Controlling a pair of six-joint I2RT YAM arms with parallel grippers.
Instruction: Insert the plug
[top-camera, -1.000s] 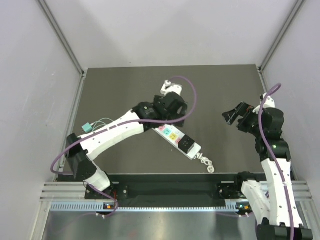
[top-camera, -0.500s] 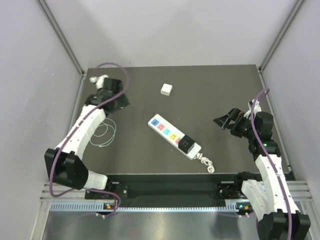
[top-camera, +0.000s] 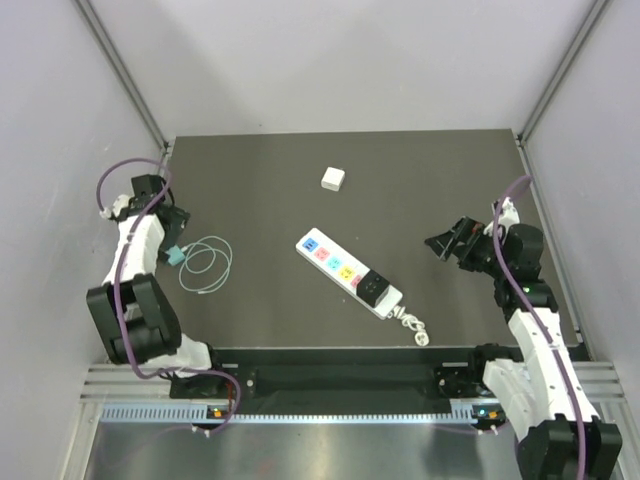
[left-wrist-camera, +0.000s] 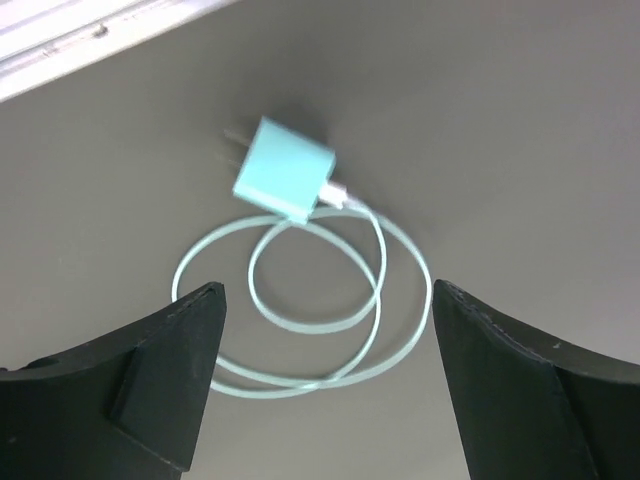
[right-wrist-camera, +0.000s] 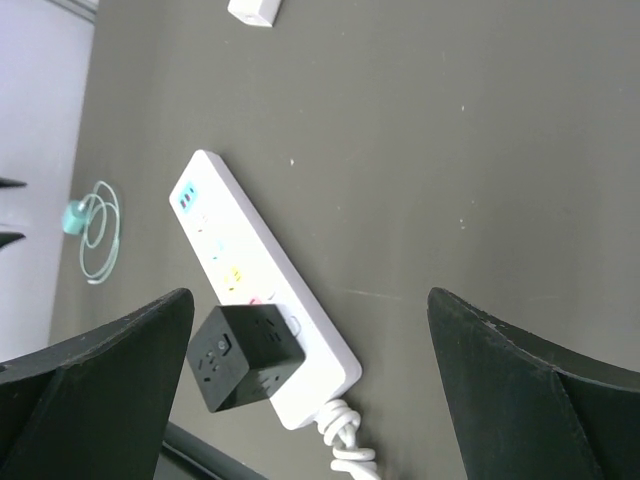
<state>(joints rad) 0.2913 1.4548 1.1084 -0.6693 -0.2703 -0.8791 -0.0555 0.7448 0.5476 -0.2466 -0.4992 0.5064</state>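
The left arm has swung from above the white power strip to the desk's left edge, its claw now spread above the teal plug. The right claw has edged inward.

- The surface is a dark grey sheet, matt and smooth, with a few pale specks.
- The plug is smooth teal plastic with a soft sheen, and its prongs look like metal.
- The cable has a thin, smooth, pale teal sheath.
- The power strip is glossy white plastic.
- The cube adapter is matt black plastic.
- The left gripper is matt black plastic.
- The rail is bright ribbed metal.
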